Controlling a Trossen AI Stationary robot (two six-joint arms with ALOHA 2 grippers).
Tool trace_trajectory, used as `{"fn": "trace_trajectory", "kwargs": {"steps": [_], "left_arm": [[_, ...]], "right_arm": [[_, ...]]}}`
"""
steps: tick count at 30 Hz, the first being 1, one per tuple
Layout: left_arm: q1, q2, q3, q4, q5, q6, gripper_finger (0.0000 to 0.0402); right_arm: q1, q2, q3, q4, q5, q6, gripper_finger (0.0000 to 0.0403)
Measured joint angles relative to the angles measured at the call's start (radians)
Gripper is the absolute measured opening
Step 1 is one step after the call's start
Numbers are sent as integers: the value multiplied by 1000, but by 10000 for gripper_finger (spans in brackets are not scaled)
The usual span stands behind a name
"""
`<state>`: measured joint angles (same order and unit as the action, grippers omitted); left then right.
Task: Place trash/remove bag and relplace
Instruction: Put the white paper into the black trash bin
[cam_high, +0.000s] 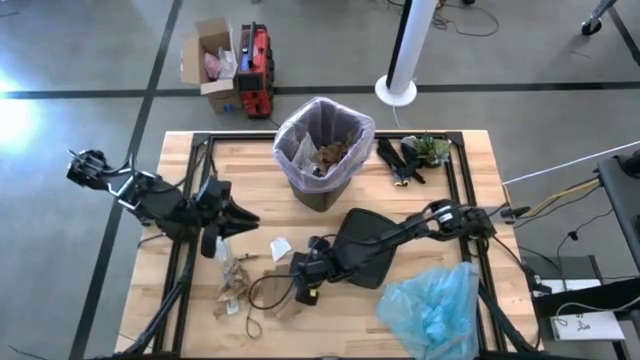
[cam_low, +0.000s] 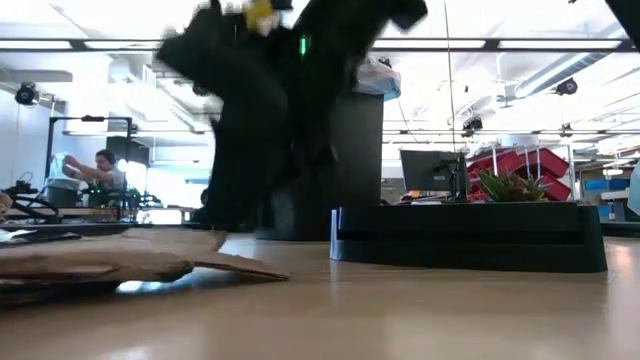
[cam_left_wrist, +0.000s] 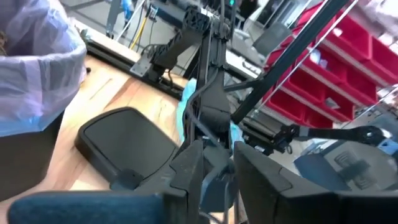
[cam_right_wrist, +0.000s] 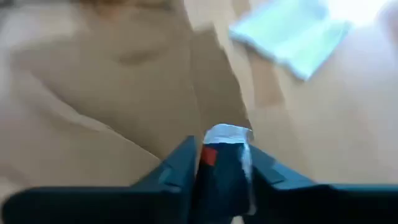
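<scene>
Black fingers, right gripper (cam_right_wrist: 222, 163): closed down on a small printed wrapper (cam_right_wrist: 225, 142), red and white between the tips, right over the brown paper.
Right gripper, from above (cam_high: 303, 291): low at the front of the table, at the edge of the trash heap, its arm stretched in across the flat black lid (cam_high: 362, 246).
Left gripper (cam_high: 247, 216): hanging high above the table, left of the bin, tips pointing toward the middle; the left wrist view shows the fingers (cam_left_wrist: 186, 168) with a narrow gap and nothing in it.
Trash (cam_high: 236, 282): crumpled brown paper, scraps and wrappers lying loose on the wood at front left, with one white scrap (cam_high: 281, 248) a little apart (nearer the bin).
Brown paper, low view (cam_low: 110, 257): flat on the tabletop at the left, dark arm links towering behind it.
Bin (cam_high: 322, 182): black, upright at the back centre of the table.
Bag (cam_high: 300, 131): pale lavender liner folded over the bin's rim, some brown trash already inside.
Blue bag (cam_high: 432, 309): crinkly and translucent, heaped at the front right corner, well apart from the bin.
Black-and-green clump (cam_high: 414, 155): back right, beside the bin.
Table (cam_high: 480, 175): light wood in a black frame.
</scene>
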<state>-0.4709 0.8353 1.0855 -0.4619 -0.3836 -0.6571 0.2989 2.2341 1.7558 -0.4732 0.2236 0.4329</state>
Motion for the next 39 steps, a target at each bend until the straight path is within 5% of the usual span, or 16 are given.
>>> {"fn": "trace_trajectory", "kwargs": {"steps": [3, 7, 13, 18, 26, 31, 39], "left_arm": [[0, -12, 0, 29, 0, 31, 67], [0, -18, 0, 55, 0, 63, 60], [0, -18, 0, 101, 0, 90, 57], [-2, -26, 0, 137, 9, 99, 47], [-8, -50, 0, 129, 35, 99, 38], [-19, -66, 0, 110, 37, 99, 38], [-19, -95, 0, 78, 36, 128, 38]], "right_arm": [[-3, -56, 35, -5, 0, -105, 8], [-21, -119, 115, -12, 13, -175, 12], [-74, -193, 272, -5, 193, -344, 1], [-171, -215, 396, -11, 318, -494, 2], [-377, -218, 479, -54, 329, -495, 12], [-469, -218, 480, -127, 309, -355, 52], [-474, -221, 480, -247, 257, -306, 193]]}}
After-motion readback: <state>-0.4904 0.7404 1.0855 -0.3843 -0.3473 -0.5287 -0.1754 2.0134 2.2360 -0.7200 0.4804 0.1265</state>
